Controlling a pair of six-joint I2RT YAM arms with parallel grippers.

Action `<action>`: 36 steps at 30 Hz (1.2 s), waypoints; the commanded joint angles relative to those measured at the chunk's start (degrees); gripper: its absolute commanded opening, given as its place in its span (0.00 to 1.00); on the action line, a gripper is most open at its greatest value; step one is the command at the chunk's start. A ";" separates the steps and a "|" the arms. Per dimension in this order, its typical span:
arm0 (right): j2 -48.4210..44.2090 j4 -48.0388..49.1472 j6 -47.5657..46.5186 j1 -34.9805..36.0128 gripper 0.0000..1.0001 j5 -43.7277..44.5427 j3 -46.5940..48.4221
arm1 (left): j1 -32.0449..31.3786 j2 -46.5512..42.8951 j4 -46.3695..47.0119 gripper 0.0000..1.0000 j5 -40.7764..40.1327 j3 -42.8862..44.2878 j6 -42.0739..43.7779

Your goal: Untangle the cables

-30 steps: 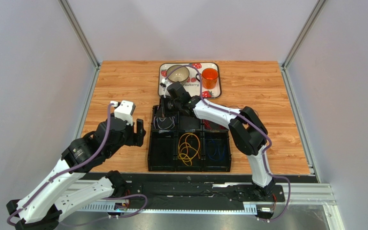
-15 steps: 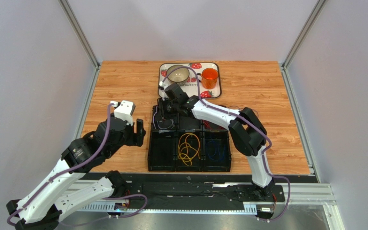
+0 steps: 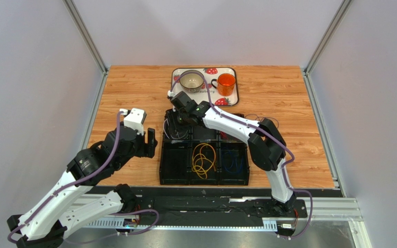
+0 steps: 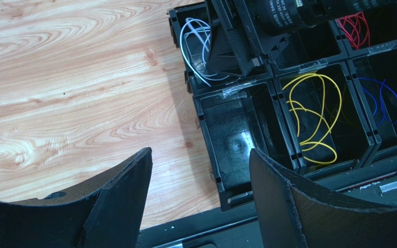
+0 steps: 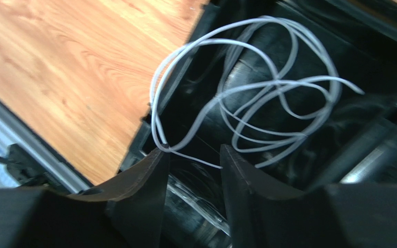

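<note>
My right gripper [image 5: 193, 155] has just let its jaws come apart and shifted a little sideways over the far-left compartment of the black divided bin [image 4: 198, 124]. The white cable [image 5: 154, 98] lies loose in that compartment, one strand crossing between the parted fingertips, unpinched. I read that as the cable delivered.

Along the bin's near edge, the yellow cable [image 4: 309, 111] fills the middle compartment, the blue cable [image 4: 381, 98] the right corner, and the left corner is bare. The red cable [image 4: 358, 26] sits far right. My arm hides the far middle.

My left gripper [image 4: 199, 155] hangs wide open, holding nothing, over the table [image 4: 81, 77] beside the bin.
</note>
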 commanded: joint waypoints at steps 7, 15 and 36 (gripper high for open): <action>-5.66 -13.65 -4.31 0.00 0.62 18.38 4.49 | 0.20 1.66 -7.44 0.76 -5.52 4.56 -4.58; -4.52 -20.23 -0.97 0.17 0.76 16.28 9.76 | 0.20 -6.25 -3.92 0.76 -6.49 1.56 -3.96; -13.57 -19.19 -6.84 0.26 1.00 21.21 2.56 | 10.83 -5.82 -2.05 0.91 -0.15 0.68 -1.76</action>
